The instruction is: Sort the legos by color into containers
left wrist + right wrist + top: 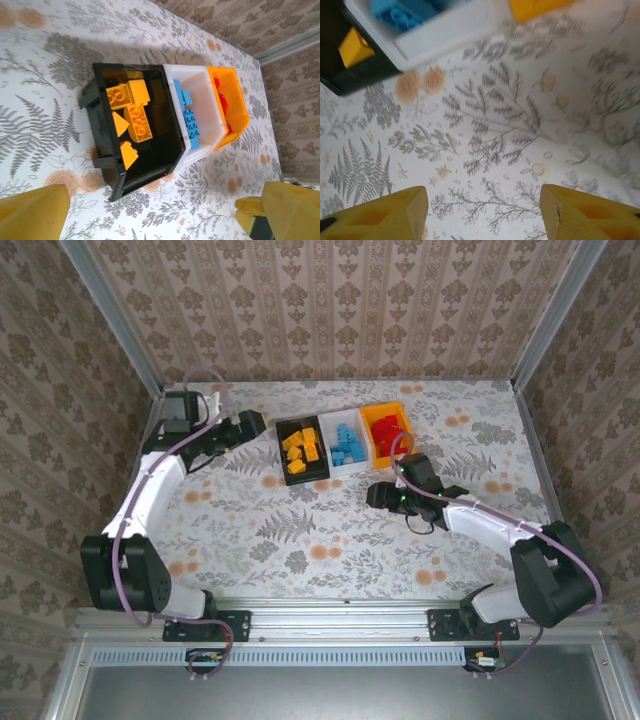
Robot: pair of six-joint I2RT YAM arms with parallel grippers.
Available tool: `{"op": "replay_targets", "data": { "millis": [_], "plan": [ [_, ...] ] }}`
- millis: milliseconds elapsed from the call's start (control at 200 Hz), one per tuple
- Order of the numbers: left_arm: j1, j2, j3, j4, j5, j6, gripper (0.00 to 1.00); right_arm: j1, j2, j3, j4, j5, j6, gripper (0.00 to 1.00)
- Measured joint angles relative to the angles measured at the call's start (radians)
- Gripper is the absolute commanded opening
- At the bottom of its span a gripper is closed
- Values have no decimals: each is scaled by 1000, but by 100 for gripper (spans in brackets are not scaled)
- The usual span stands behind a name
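Three trays stand touching in a row at the far middle of the table (300, 540). The black tray (107, 165) holds orange-yellow legos (131, 112), the white tray (210, 100) holds light blue legos (191, 126), and the orange-yellow tray (236, 95) holds red legos (223, 106) (half hidden by its wall). The left gripper (262, 423) and the right gripper (482, 210) both gape empty.

table (300, 540): floral fern-print cover | walls (330, 310): damask wallpaper, three sides | frame post (113, 315): grey metal
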Motion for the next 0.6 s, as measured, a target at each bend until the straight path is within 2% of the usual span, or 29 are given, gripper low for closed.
{"op": "replay_targets", "data": {
  "millis": [315,600],
  "plan": [
    [93,-91,-65,20,-28,0,100,-109,-123,64,-79,43,-126,71],
    [117,-132,-137,79,-72,-1,100,-167,-185,85,-98,72,-226,76]
  ]
}}
